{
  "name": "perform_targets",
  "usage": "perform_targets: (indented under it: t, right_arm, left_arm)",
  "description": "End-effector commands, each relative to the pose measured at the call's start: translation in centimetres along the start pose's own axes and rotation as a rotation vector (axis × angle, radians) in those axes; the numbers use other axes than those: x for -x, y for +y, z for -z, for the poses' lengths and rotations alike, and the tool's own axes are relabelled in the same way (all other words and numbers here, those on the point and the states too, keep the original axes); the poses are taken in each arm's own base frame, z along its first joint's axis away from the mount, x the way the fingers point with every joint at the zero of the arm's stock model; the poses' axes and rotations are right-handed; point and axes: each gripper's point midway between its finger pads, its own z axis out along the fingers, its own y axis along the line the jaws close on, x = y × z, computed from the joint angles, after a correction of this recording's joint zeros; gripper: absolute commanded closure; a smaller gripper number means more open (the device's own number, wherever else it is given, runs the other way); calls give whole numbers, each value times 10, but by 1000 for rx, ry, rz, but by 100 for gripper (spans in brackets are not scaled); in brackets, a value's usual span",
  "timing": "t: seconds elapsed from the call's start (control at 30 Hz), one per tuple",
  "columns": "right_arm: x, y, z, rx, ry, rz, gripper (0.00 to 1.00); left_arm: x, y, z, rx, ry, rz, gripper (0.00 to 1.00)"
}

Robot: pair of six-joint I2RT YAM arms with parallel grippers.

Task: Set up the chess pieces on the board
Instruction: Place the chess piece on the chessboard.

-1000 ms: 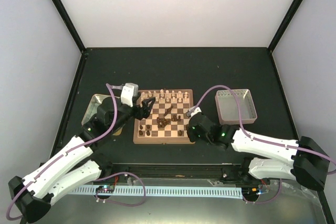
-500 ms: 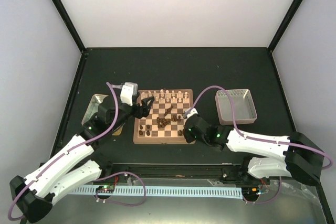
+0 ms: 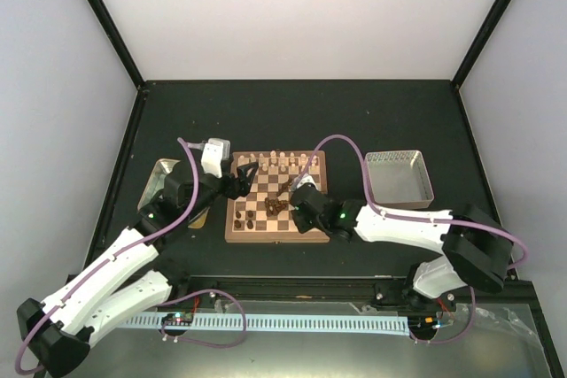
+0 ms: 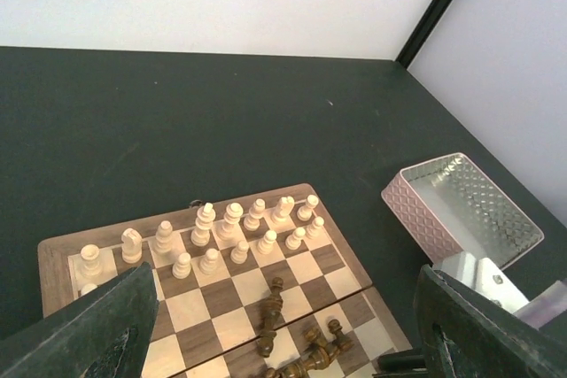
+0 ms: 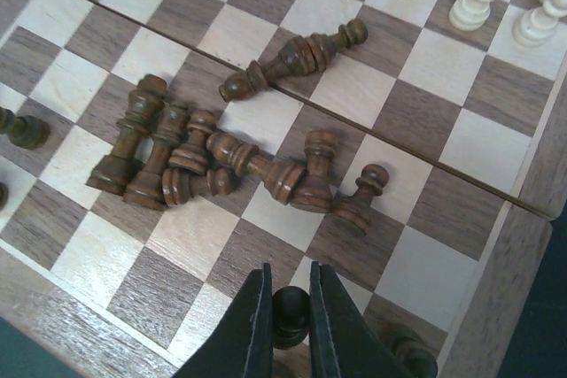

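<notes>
The right end effector [image 5: 291, 291], clamped on a dark piece [image 5: 291, 316], could scatter the fallen dark pieces [image 5: 232, 164] close by; the left end effector [image 4: 283, 334] is spread apart.

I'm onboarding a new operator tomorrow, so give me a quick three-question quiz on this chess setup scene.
1. True or false: the cream pieces stand upright in two rows along the far side of the board.
2. The right arm's jaws are shut on: A) a dark piece B) a cream piece C) nothing.
3. Short answer: which arm's jaws stand wide open, holding nothing?
Key: 1 true; 2 A; 3 the left arm's jaws.
</notes>
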Motion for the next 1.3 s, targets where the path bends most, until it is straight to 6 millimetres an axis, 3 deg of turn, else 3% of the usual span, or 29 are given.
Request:
perform_targets:
  t: [0.0,0.73,1.27]
  right_arm:
    - [0,-3,-5,-35,20,-5,95]
    - [-13,-13,-22,-65,106,-14,89]
    - [-8,-15,-22,-66,94,-24,81]
  left_arm:
    - [10,-3,5,-16,-20,20,19]
    - [3,2,3,-13,-8,38,19]
    - [2,3,3,-16,-5,44,19]
